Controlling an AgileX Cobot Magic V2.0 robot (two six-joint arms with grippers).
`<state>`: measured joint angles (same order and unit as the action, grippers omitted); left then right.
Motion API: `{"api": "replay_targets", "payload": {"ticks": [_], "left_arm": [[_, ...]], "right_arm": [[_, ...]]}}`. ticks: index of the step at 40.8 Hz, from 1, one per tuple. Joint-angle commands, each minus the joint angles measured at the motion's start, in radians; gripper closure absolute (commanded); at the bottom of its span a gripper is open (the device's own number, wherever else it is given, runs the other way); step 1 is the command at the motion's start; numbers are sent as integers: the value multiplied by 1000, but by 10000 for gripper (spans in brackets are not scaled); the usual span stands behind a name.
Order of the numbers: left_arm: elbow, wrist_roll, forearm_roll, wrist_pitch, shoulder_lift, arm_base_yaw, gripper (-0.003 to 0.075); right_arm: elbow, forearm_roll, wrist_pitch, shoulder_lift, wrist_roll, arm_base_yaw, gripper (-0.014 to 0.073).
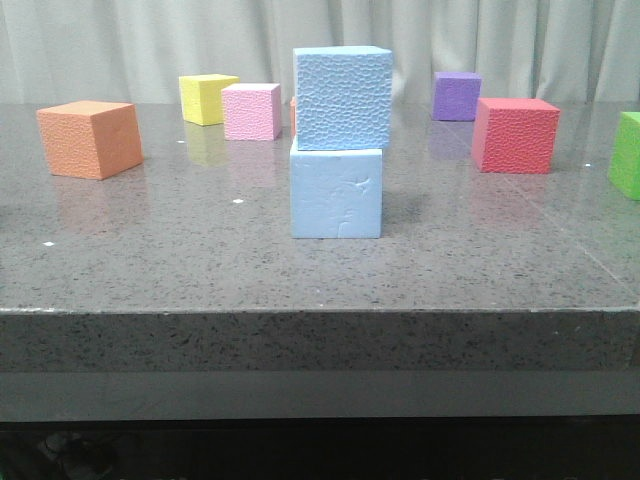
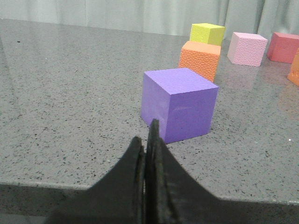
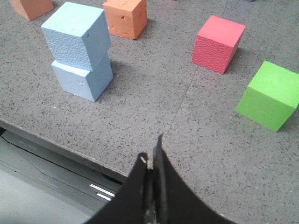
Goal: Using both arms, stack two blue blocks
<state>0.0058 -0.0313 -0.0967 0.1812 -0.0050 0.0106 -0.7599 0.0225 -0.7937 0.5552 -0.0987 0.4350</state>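
On the grey speckled desk (image 1: 150, 260), near its front edge and about mid-width, you have the two blue blocks already stacked. Pebbled blue block (image 1: 342, 97) sits on top; smooth blue block (image 1: 336, 193) with the cut lines sits under it, flat on the desk. Top one overhangs slightly and is turned a little off the lower one's faces — right wrist view shows the twist plainly (image 3: 77, 35) over (image 3: 83, 78).

Neither claw touches the stack. Right claw (image 3: 153, 161) hangs out past the desk's front edge, fingers pressed together, nothing between them. From it, the stack stands well apart across the desk. A green cube (image 3: 268, 95) and a red cube (image 3: 218, 43) lie on the desk on the other side of that view.

Left claw (image 2: 147, 144) likewise has its fingers closed tight and holds nothing. It is low, at the desk edge, pointing at a purple cube (image 2: 180, 103) just beyond its tips, not touching. You cannot see the blue stack from this wrist camera.

Smaller items, front view: orange cube (image 1: 90, 138) far left, yellow cube (image 1: 207, 98) and pink cube (image 1: 251, 110) behind the stack toward the curtain (image 1: 120, 45). A second orange cube (image 3: 124, 17) stands close behind the stack.
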Motion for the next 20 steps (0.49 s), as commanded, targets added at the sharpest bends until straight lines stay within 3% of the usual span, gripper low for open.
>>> {"api": "replay_targets", "payload": {"ticks": [1, 20], "left_arm": [[38, 1, -11, -85, -22, 3, 738], [38, 15, 27, -226, -22, 3, 738]], "right_arm": [[-25, 5, 70, 0, 4, -4, 663], [-25, 5, 70, 0, 4, -4, 663]]}}
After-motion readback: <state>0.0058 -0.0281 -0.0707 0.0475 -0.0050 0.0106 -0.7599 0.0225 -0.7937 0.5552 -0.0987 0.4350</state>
